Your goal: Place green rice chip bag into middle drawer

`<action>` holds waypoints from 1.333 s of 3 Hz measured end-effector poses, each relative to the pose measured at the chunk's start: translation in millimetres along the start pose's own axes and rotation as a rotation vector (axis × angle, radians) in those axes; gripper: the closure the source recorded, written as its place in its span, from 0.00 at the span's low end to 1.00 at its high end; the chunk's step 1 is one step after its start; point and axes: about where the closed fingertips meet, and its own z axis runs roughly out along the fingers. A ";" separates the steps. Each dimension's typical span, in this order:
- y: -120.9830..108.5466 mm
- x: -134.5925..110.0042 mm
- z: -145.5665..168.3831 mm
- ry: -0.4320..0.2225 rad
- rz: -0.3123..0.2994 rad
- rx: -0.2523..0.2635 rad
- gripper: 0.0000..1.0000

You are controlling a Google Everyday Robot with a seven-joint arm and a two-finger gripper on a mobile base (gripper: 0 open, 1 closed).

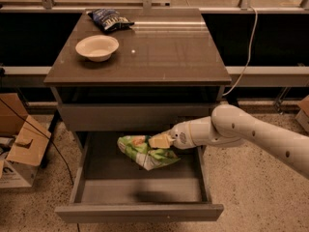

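The green rice chip bag (145,151) is crinkly, bright green, and hangs over the open middle drawer (140,190), above its dark inner floor. My gripper (160,141) comes in from the right on a white arm and is shut on the bag's upper right edge. The bag casts a shadow on the drawer floor nearer the front, so it is held above the floor. The drawer is pulled out wide towards the camera. The grey drawer front (135,116) above it is closed.
A cabinet top (169,52) carries a white bowl (97,47) and a dark blue snack bag (110,19) at the back left. Cardboard boxes (21,144) stand on the floor at the left. A cable (247,52) hangs at the right behind the cabinet.
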 end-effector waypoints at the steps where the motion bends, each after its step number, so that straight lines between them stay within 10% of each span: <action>1: -24.7 27.2 11.3 0.029 0.081 0.029 1.00; 2: -48.0 57.1 15.7 0.031 0.152 0.052 1.00; 4: -79.6 121.1 27.4 0.005 0.284 0.077 0.65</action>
